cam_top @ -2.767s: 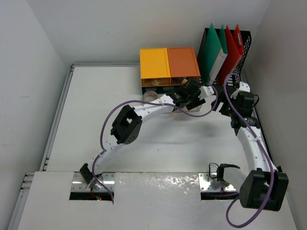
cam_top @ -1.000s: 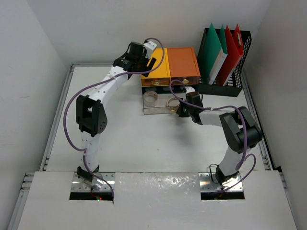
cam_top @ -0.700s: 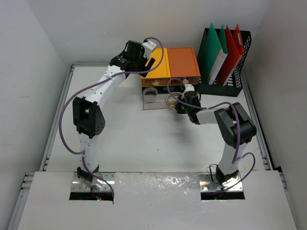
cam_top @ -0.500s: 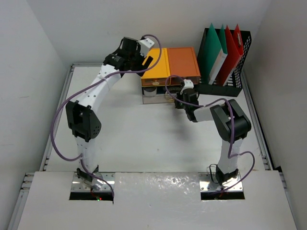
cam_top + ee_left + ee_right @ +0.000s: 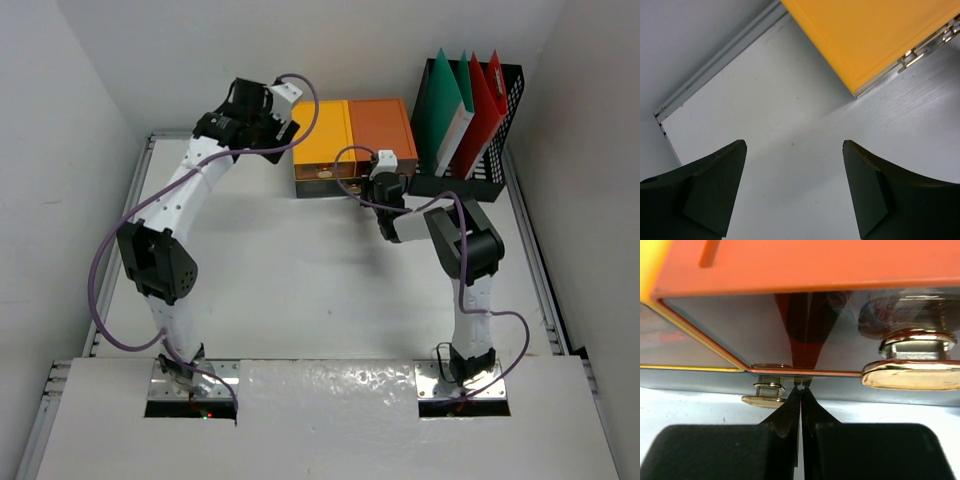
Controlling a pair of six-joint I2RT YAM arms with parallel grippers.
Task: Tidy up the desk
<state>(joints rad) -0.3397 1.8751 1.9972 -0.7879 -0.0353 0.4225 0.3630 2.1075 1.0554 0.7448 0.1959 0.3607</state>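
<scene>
Two grippers, two very different jobs. The right gripper (image 5: 801,390) is clenched tight with nothing in it. Its tips are nosed up to the lower edge of the orange drawer box's (image 5: 840,265) glossy front, between the small gold knob (image 5: 762,396) and the big gold knob (image 5: 912,372). The left gripper (image 5: 795,150) is spread wide and empty, hanging over bare table (image 5: 790,100) just off the corner of the yellow box (image 5: 865,35). The table runs under everything, with both boxes at its far edge and the black file rack (image 5: 497,120) in the far right corner.

My worry is that nothing braces those boxes. A hard push could shove the whole unit back toward the wall, or the thin tips could skid off the lip and snag a knob.
</scene>
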